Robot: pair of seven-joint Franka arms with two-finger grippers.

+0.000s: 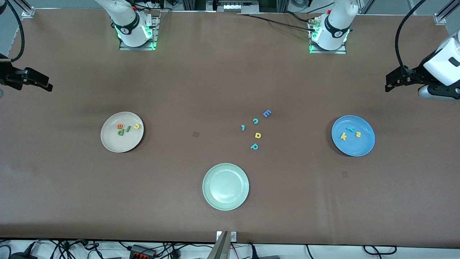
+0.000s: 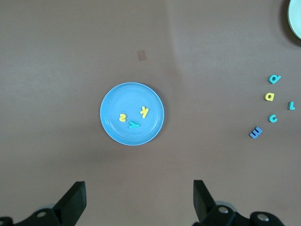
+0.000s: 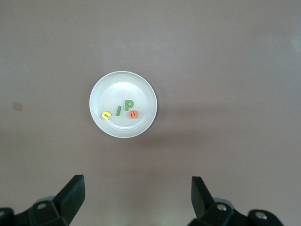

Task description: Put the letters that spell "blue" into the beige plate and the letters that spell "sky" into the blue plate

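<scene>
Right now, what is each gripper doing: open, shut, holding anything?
Left gripper: jaws open, holding nothing, up over the table beside the round sky-blue plate.
Right gripper: jaws open, holding nothing.

Beneath my wrists the table (image 1: 201,90) is plain brown. The beige plate (image 1: 111,140) carries an orange e (image 1: 119,126), dark green p (image 1: 121,132), green l (image 1: 127,129) and yellow u (image 1: 136,126). The blue plate (image 1: 363,145) holds a teal y (image 1: 350,129), yellow k (image 1: 343,136) and yellow s (image 1: 358,134). Loose letters (image 1: 256,121) are teal, yellow and blue; the third plate (image 1: 225,186) is pale green. My fingers (image 2: 75,200) are black.
</scene>
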